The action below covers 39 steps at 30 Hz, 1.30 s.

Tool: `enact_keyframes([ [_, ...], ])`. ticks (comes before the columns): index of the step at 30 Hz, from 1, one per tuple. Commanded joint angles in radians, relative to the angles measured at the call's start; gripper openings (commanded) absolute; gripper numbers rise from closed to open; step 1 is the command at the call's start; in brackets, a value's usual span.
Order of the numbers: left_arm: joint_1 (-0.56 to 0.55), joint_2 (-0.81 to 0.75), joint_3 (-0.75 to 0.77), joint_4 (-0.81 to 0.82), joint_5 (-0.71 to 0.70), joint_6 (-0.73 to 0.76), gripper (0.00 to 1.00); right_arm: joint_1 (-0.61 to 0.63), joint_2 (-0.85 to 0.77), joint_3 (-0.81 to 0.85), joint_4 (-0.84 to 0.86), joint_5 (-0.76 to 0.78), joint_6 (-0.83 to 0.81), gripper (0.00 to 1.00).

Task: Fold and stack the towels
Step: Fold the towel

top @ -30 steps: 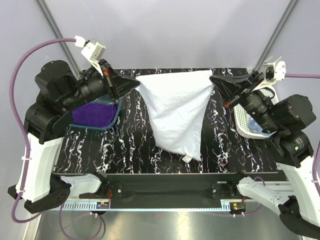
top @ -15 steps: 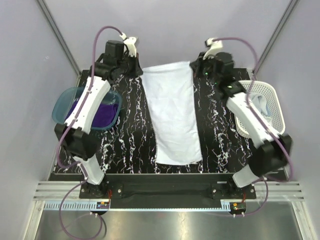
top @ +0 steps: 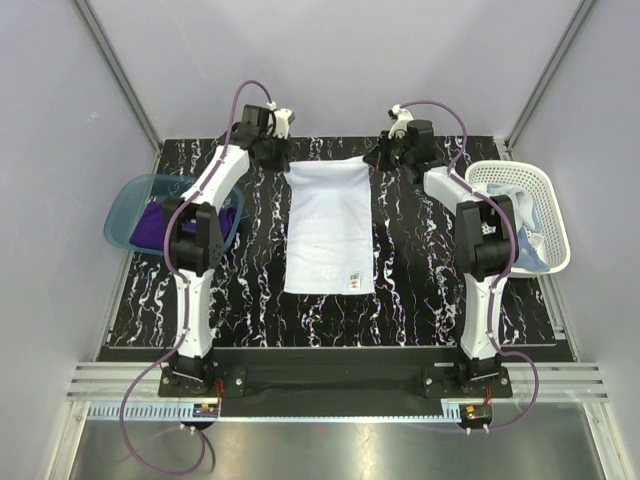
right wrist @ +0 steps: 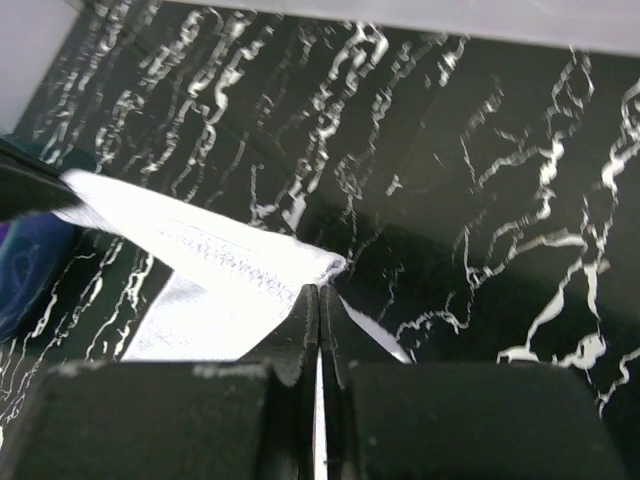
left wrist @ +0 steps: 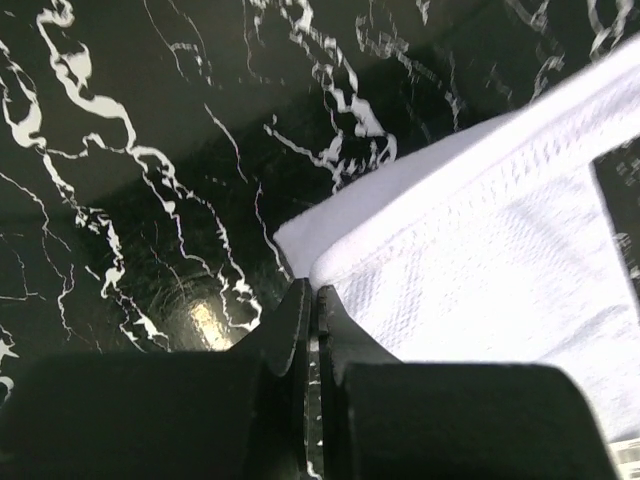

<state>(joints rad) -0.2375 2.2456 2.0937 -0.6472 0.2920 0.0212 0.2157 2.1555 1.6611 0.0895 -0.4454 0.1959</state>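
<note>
The white towel (top: 325, 225) lies spread flat on the black marbled table (top: 420, 290), with a small label near its front right corner. My left gripper (top: 284, 162) is shut on its far left corner, the fold pinched at the fingertips in the left wrist view, gripper (left wrist: 312, 295), towel (left wrist: 480, 260). At the far right corner my right gripper (top: 373, 160) is shut on the cloth, gripper (right wrist: 318, 293), towel (right wrist: 220, 270). The purple towel (top: 150, 222) sits in the teal tray (top: 122, 205). A light blue towel (top: 522, 238) lies in the basket.
The white mesh basket (top: 500, 175) stands at the table's right edge and the translucent teal tray at the left edge. Both arms stretch far forward along either side of the white towel. Grey walls close in behind the table's far edge.
Both arms have reached out to the far edge. The white towel, which hung between the raised grippers, now lies flat and square on the table.
</note>
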Motion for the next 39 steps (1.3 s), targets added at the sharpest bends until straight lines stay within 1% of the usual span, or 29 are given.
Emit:
enact_keyframes([
  [1, -0.002, -0.150, -0.076, 0.100, -0.007, 0.089, 0.00, 0.002, -0.078, -0.023, 0.134, -0.052, -0.024, 0.00],
  [2, -0.006, -0.165, -0.116, 0.093, -0.023, 0.098, 0.00, 0.002, -0.109, -0.064, 0.135, -0.056, -0.026, 0.00],
  [4, -0.022, -0.198, -0.144, 0.072, -0.053, 0.120, 0.00, 0.002, -0.144, -0.107, 0.124, -0.049, -0.029, 0.00],
  [6, -0.042, -0.242, -0.185, 0.043, -0.089, 0.134, 0.00, 0.002, -0.216, -0.185, 0.119, -0.035, -0.020, 0.00],
  [8, -0.054, -0.309, -0.248, 0.046, -0.126, 0.132, 0.00, 0.002, -0.281, -0.275, 0.124, -0.027, -0.007, 0.00],
  [9, -0.066, -0.329, -0.314, 0.060, -0.135, 0.125, 0.00, 0.002, -0.301, -0.326, 0.116, -0.023, 0.011, 0.00],
  [10, -0.074, -0.351, -0.342, 0.060, -0.146, 0.120, 0.00, 0.002, -0.316, -0.327, 0.109, -0.021, 0.025, 0.00],
  [11, -0.078, -0.366, -0.368, 0.060, -0.165, 0.117, 0.00, 0.002, -0.347, -0.369, 0.101, -0.032, 0.039, 0.00],
  [14, -0.105, -0.423, -0.480, 0.060, -0.174, 0.092, 0.00, 0.028, -0.403, -0.463, 0.099, -0.052, 0.089, 0.00],
  [19, -0.144, -0.526, -0.644, 0.066, -0.191, 0.054, 0.00, 0.074, -0.479, -0.592, 0.030, -0.003, 0.109, 0.00],
  [24, -0.195, -0.578, -0.736, 0.020, -0.231, 0.034, 0.00, 0.108, -0.552, -0.739, 0.007, 0.039, 0.142, 0.00],
  [26, -0.207, -0.607, -0.785, 0.023, -0.217, 0.013, 0.01, 0.126, -0.566, -0.791, -0.005, 0.025, 0.151, 0.05],
  [27, -0.224, -0.616, -0.838, 0.027, -0.214, -0.004, 0.03, 0.135, -0.560, -0.791, -0.078, 0.021, 0.151, 0.08],
  [28, -0.235, -0.623, -0.863, 0.032, -0.215, -0.012, 0.06, 0.149, -0.551, -0.773, -0.142, 0.017, 0.148, 0.09],
  [29, -0.243, -0.630, -0.883, 0.026, -0.229, -0.018, 0.08, 0.163, -0.543, -0.774, -0.180, 0.030, 0.145, 0.10],
  [30, -0.261, -0.630, -0.905, 0.014, -0.235, -0.018, 0.09, 0.174, -0.542, -0.782, -0.226, 0.045, 0.143, 0.13],
  [32, -0.281, -0.633, -0.916, -0.044, -0.254, -0.059, 0.21, 0.200, -0.554, -0.807, -0.267, 0.080, 0.131, 0.18],
  [33, -0.301, -0.639, -0.925, -0.060, -0.270, -0.069, 0.29, 0.200, -0.563, -0.816, -0.302, 0.092, 0.137, 0.22],
  [34, -0.310, -0.647, -0.942, -0.089, -0.287, -0.076, 0.33, 0.200, -0.571, -0.824, -0.321, 0.105, 0.143, 0.24],
  [36, -0.319, -0.678, -0.963, -0.103, -0.324, -0.110, 0.36, 0.200, -0.601, -0.830, -0.370, 0.120, 0.165, 0.27],
  [37, -0.321, -0.688, -0.980, -0.100, -0.333, -0.133, 0.38, 0.200, -0.612, -0.830, -0.385, 0.116, 0.171, 0.33],
  [38, -0.319, -0.699, -0.986, -0.097, -0.358, -0.183, 0.48, 0.200, -0.629, -0.818, -0.399, 0.111, 0.192, 0.36],
  [39, -0.319, -0.707, -0.991, -0.092, -0.375, -0.214, 0.51, 0.200, -0.637, -0.807, -0.421, 0.114, 0.207, 0.38],
])
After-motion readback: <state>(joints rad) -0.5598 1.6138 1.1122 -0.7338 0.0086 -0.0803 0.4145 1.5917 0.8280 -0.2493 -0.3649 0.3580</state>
